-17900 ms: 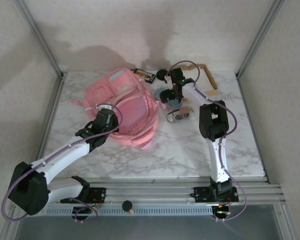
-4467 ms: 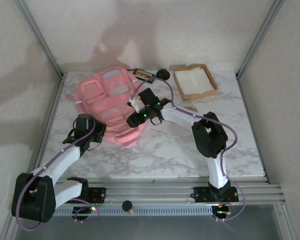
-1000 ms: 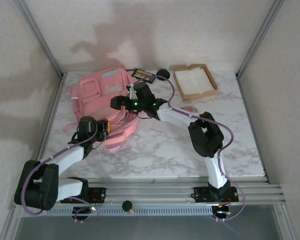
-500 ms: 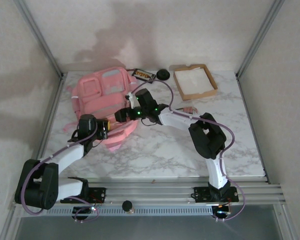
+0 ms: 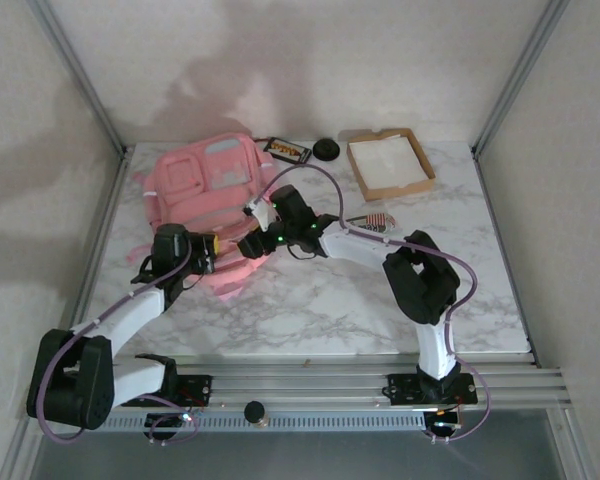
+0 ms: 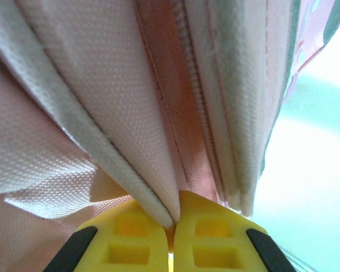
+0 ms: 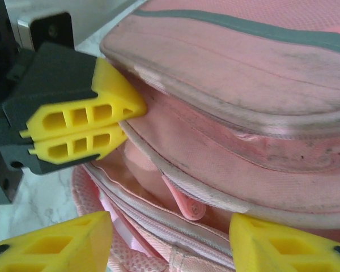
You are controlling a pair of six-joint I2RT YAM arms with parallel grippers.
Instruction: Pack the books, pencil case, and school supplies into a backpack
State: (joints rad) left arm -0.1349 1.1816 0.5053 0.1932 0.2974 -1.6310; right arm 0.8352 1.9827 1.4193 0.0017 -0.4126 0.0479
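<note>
We are working at the backpack (image 5: 205,180), which is lying flat at the left rear of the table (image 5: 360,300), its opening towards the arms. Our left gripper (image 5: 214,252) is clamping a fold of pink fabric beside the zipper at the near rim. In the left wrist view its yellow fingers (image 6: 130,238) are meeting with the cloth pinched between them. Our right gripper (image 7: 170,241) is hovering at the same opening, just beside the left one. Its jaws are standing apart with the lower zipper lip between them. A dark book (image 5: 288,151) is lying at the back, just beside the backpack. The striped case (image 5: 372,221) is resting beside our right arm, with the tray (image 5: 390,165) behind it.
</note>
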